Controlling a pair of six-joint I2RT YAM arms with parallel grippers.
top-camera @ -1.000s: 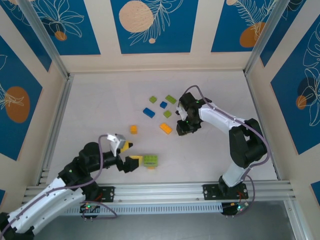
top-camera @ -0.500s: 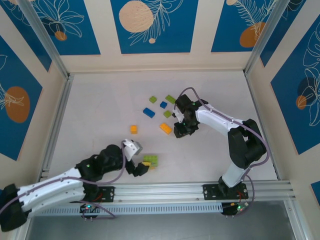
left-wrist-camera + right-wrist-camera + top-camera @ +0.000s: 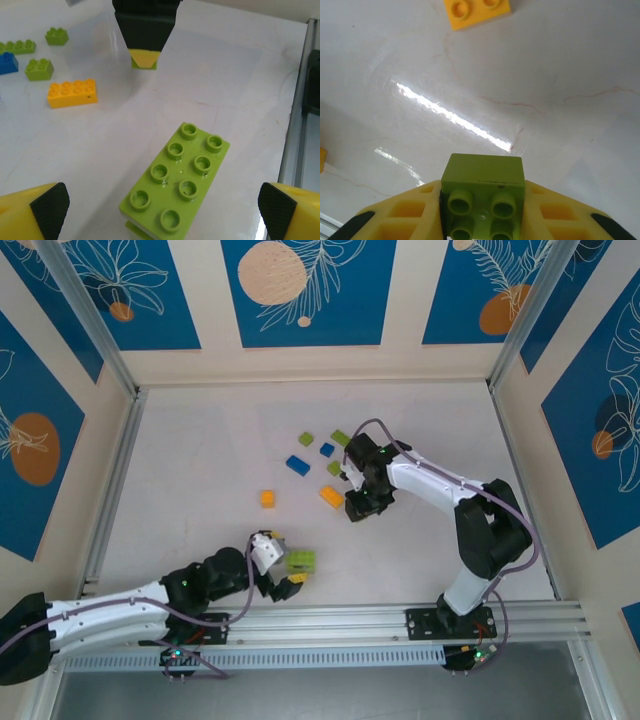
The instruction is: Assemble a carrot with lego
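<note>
Holding a small lime brick (image 3: 484,192) clenched between its fingers, right gripper (image 3: 357,506) hangs over the middle of the table (image 3: 200,460), likely for stacking. Left gripper (image 3: 162,210), fingers spread, straddles the large lime brick (image 3: 175,185) by the near edge, seemingly to steady it

A long lime brick (image 3: 175,187) lies slantwise at lower centre, between the left gripper's (image 3: 162,212) wide-spread fingertips (image 3: 47,210) in the bottom corners, touching neither. Left of centre sits an orange brick (image 3: 72,93). Small green bricks (image 3: 39,69) and a blue brick (image 3: 7,63) lie upper left. At top centre the dark right gripper (image 3: 144,54) has a yellow-green piece (image 3: 144,63) at its tip.
</note>
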